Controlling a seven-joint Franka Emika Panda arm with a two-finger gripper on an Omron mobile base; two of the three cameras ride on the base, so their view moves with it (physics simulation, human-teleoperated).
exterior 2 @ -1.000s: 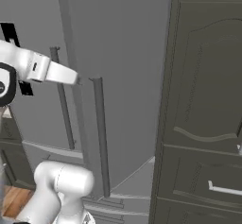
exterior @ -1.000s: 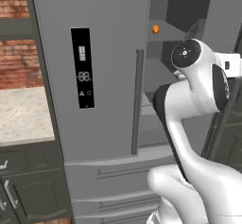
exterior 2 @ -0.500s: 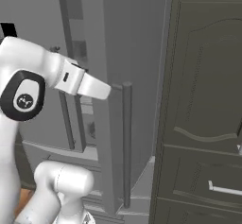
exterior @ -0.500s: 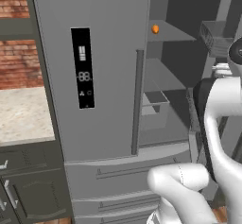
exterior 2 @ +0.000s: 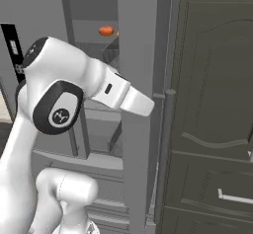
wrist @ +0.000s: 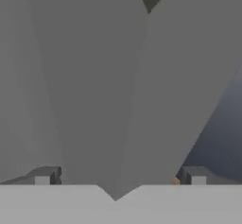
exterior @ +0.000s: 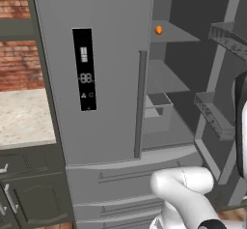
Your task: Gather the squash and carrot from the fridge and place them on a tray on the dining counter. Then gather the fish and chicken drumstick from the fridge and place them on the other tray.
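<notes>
The fridge (exterior: pixel 96 78) stands with its right door (exterior 2: pixel 138 80) swung open. A small orange vegetable (exterior: pixel 158 29) lies on the upper shelf, also visible past the door (exterior 2: pixel 105 30); I cannot tell whether it is the carrot or the squash. My gripper (wrist: pixel 120 178) is open, its fingertips (wrist: pixel 47 175) far apart and nothing between them, facing a grey door surface at very close range. My forearm (exterior 2: pixel 123 92) reaches to the edge of the open door. The fish, chicken drumstick and trays are out of view.
Grey shelves and a bin (exterior: pixel 159 109) sit inside the fridge, with door racks (exterior: pixel 214 119) on the open door. Freezer drawers (exterior: pixel 130 184) lie below. A dark cabinet (exterior 2: pixel 212 104) stands right of the fridge, and a counter with a brick wall (exterior: pixel 19 68) to the left.
The right fridge door has swung much wider open, showing the shelves. My arm has moved right along with the door.
</notes>
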